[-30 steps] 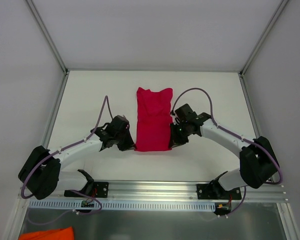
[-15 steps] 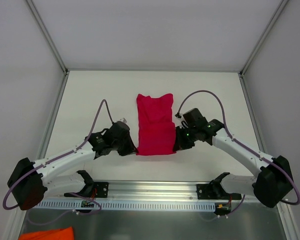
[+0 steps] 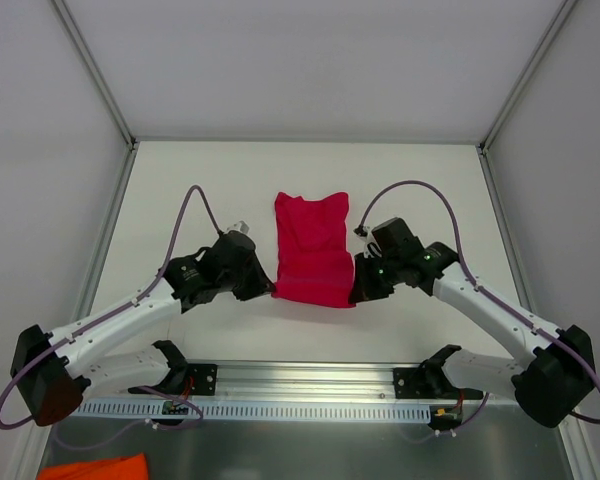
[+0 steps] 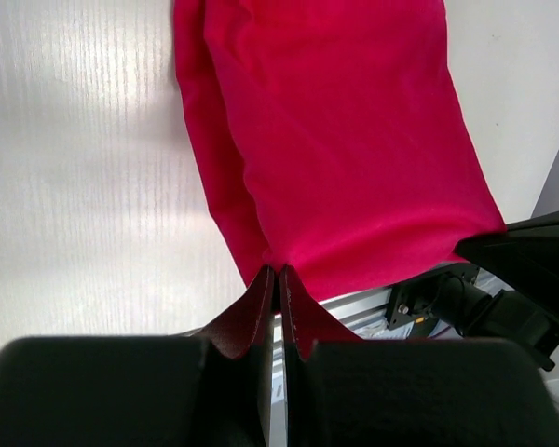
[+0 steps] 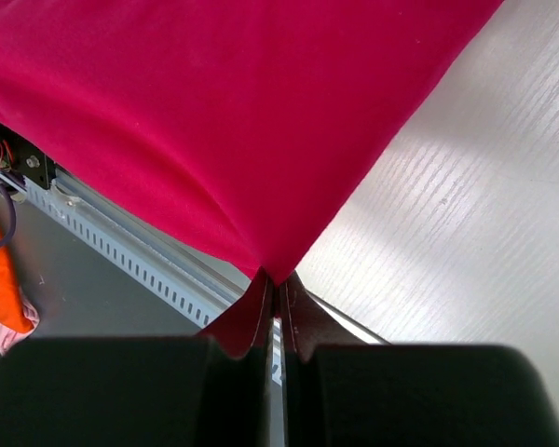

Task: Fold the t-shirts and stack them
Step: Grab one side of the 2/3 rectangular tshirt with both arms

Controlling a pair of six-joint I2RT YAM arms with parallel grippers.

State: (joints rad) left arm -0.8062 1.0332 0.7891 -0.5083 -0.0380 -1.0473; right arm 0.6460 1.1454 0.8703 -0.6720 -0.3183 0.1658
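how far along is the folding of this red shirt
Done: the t-shirt lies narrowed into a long strip, sides tucked in. In hand: the left pincer and right pincer are each shut on a near corner, with that end raised off the table. Left: carry the near end over to the far end, then stack it.

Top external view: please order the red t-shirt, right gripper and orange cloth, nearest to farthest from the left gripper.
1. red t-shirt, pinched by the left gripper at its near corner.
2. right gripper, at the shirt's opposite near corner.
3. orange cloth, far bottom-left.
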